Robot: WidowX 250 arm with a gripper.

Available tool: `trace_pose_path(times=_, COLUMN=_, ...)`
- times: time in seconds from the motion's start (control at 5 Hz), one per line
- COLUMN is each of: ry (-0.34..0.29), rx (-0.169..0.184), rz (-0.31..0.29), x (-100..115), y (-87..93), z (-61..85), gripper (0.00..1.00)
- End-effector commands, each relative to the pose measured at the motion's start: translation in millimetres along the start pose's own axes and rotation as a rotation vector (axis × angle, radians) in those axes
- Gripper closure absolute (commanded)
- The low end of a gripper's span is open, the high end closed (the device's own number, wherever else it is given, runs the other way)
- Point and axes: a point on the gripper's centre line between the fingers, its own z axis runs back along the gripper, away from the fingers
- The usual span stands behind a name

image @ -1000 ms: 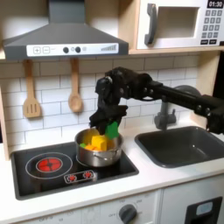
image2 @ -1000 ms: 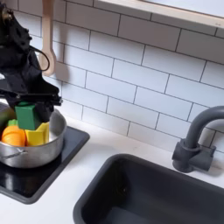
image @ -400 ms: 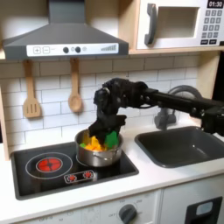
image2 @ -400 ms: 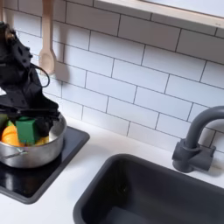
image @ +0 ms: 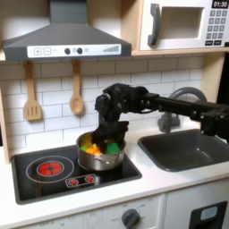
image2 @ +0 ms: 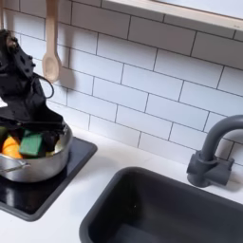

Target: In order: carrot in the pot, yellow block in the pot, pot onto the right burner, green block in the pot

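My gripper (image2: 38,121) hangs low over the pot (image2: 43,163) at the second exterior view's left; whether my jaws are parted or grip the green block (image2: 32,144) I cannot tell. The block, inside beside the carrot (image2: 11,147), looks light, rigid, best pinched across flat sides.

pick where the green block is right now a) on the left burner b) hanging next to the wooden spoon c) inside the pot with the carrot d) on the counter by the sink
c: the green block sits low inside the pot beside the carrot, with the hand right above it.
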Motion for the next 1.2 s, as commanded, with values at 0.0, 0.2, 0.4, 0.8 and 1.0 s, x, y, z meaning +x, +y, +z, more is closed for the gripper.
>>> trace_pose_path(times=0.0, ry=-0.022, rx=0.002, rz=-0.023, x=1.4, y=-0.6, z=5.3, gripper=0.0)
trace_pose_path(times=0.2, ry=-0.047, rx=0.005, rz=-0.025, x=4.5, y=1.0, z=14.7, gripper=0.0)
trace_pose_path(times=0.4, ry=-0.11, rx=0.011, rz=-0.044, x=8.4, y=-6.2, z=39.3, gripper=0.0)
trace_pose_path(times=0.8, ry=-0.244, rx=0.024, rz=-0.092, x=10.2, y=-21.3, z=91.3, gripper=0.0)
trace_pose_path(times=1.0, ry=-0.342, rx=0.042, rz=-0.094, x=12.1, y=-21.7, z=119.5, gripper=0.0)
